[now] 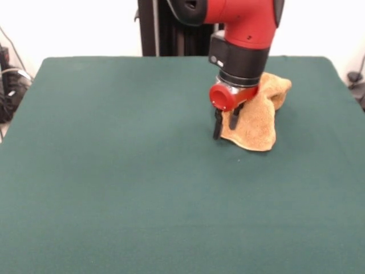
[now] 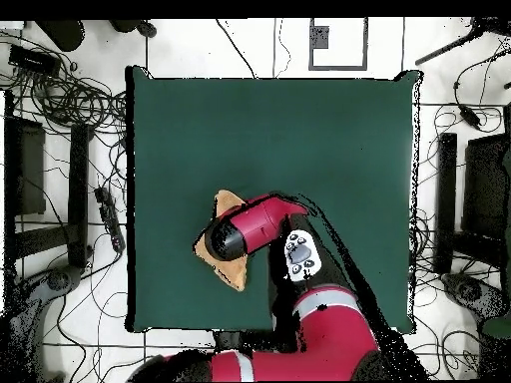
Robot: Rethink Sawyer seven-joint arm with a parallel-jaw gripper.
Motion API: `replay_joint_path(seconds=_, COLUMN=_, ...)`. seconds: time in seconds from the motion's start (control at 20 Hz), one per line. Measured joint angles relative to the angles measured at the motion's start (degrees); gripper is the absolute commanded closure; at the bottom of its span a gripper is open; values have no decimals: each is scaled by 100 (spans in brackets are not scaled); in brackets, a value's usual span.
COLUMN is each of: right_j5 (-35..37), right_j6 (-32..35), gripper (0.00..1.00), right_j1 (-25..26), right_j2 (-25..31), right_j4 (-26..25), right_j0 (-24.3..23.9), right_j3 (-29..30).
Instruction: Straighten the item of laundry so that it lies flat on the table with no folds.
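- Filling most of the front view and the middle of the overhead view, the dark green counter (image 1: pixel 114 188) lies under the whole scene, its cloth-like top matte and even; the robot's pedestal stands at its far side in the front view.
- Reaching down over the counter, the red and black arm (image 1: pixel 242 34) comes in from the top of the front view and ends low above the surface, to the right of centre and in the far half of the counter; from overhead its wrist covers part of the cloth.
- Bunched into a rumpled heap, the golden-orange towel (image 1: pixel 259 125) sits on the counter in that same far right area, folded over on itself with one lobe raised behind the wrist; overhead it shows as a crumpled patch (image 2: pixel 222 261) just left of the counter's centre, toward the robot's base.
- Pointing straight down, the pincer (image 1: pixel 226 121) stands at the towel's left edge in the front view, its two dark fingers (image 1: pixel 217 127) a narrow gap apart; the right-hand one lies against the cloth, though whether any fabric is pinched between them cannot be told.
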Motion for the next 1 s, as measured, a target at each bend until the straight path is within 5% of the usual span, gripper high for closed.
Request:
replay_joint_path(seconds=0.55, right_j5=156, right_j6=0, gripper=0, right_j1=107, right_j2=137, right_j4=501, right_j0=-294, right_j3=-55)
replay_joint_path(seconds=1.0, right_j5=1110, right_j6=-1, gripper=0, right_j1=317, right_j2=679, right_j4=976, right_j0=-883, right_j3=-331)
